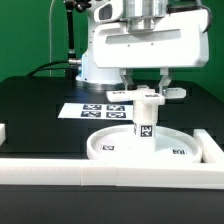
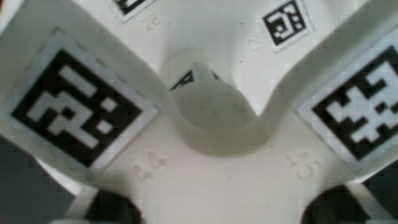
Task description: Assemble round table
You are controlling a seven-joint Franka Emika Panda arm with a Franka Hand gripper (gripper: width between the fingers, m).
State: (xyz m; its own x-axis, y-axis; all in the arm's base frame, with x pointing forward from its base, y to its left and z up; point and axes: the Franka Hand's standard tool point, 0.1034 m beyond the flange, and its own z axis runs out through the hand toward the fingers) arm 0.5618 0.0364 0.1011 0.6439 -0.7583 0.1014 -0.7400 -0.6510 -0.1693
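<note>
The round disc (image 1: 150, 146) lies flat on the black table (image 1: 35, 110), near its front edge and toward the exterior view's right, its raised rim ringing a shallow white floor with a small square tag (image 1: 108, 149) on the near left and another on the near right. Standing upright at about its centre is the short post (image 1: 145, 123), a tag on the side facing the exterior camera. On top of that post sits the cross-shaped foot (image 1: 147, 97), and my gripper (image 1: 148, 86) comes straight down onto it, a finger (image 1: 132, 82) on either side of the part; my fingers are drawn in against the foot, gripping it, though the exact contact is small in the exterior view. In the wrist view the foot (image 2: 199, 110) fills nearly everything: white arms spreading from a rounded central hub, a large black-and-white tag on each of two arms and two smaller tags on the disc's floor below, with my dark fingertips (image 2: 107, 208) just showing at the edge. Behind the disc, the marker board (image 1: 95, 108) lies flat on the table. A long white rail (image 1: 110, 172) runs along the table's front edge, just beside the disc, and my white arm base (image 1: 105, 62) stands behind.
</note>
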